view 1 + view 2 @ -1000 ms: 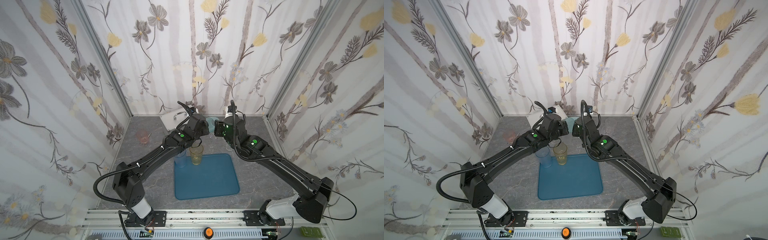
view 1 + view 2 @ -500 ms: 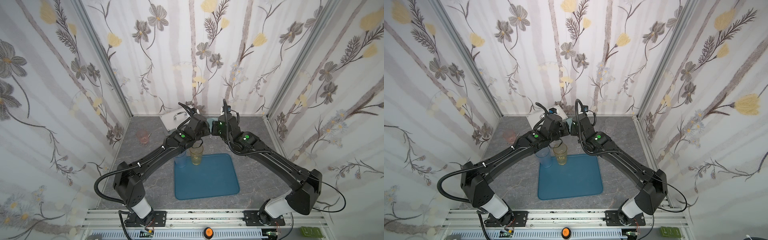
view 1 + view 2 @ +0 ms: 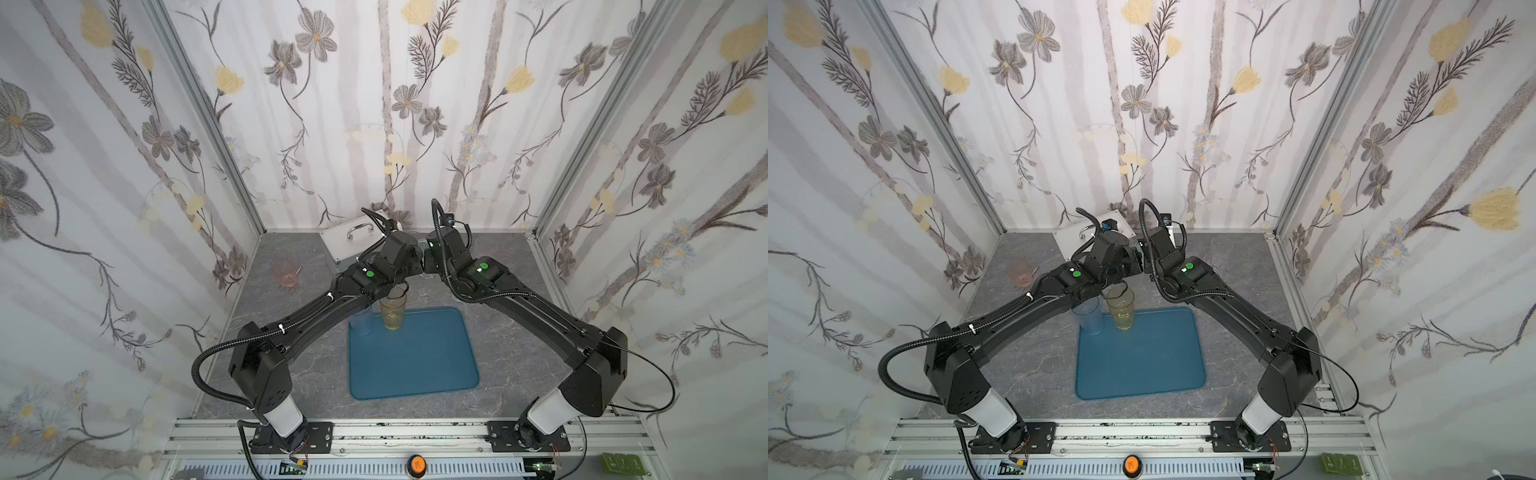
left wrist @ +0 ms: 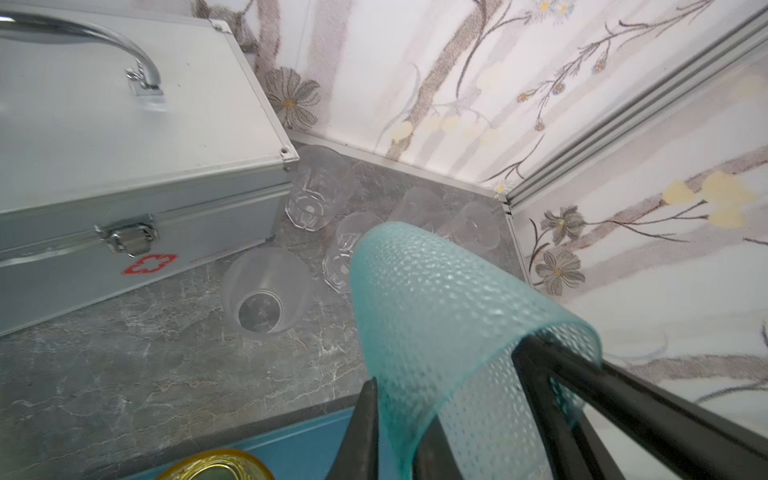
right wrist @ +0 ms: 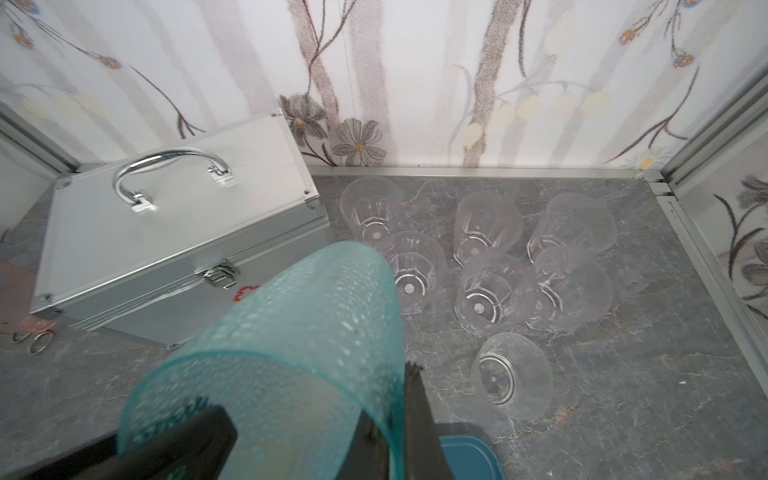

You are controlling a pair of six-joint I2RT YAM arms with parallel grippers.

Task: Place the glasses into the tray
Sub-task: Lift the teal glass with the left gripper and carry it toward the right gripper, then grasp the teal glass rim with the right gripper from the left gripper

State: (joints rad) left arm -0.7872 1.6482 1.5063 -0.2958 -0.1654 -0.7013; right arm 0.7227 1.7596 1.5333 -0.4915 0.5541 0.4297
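Right tool (image 5: 395, 386) seen closed on rim wall of teal glass (image 5: 299, 332), one finger inside, one outside. Left tool (image 4: 395, 403) set astride same rim; whether wall is pinched or loose cannot be told. Teal glass held tilted in air above bench (image 5: 623, 395), beside silver case (image 5: 166, 232), near clear glasses (image 5: 490, 291). Tray (image 3: 415, 361) laid on bench; yellow glass (image 3: 392, 311) and blue glass (image 3: 1088, 318) stood upright at its far edge. Pink glass (image 3: 284, 272) noted apart, at left.
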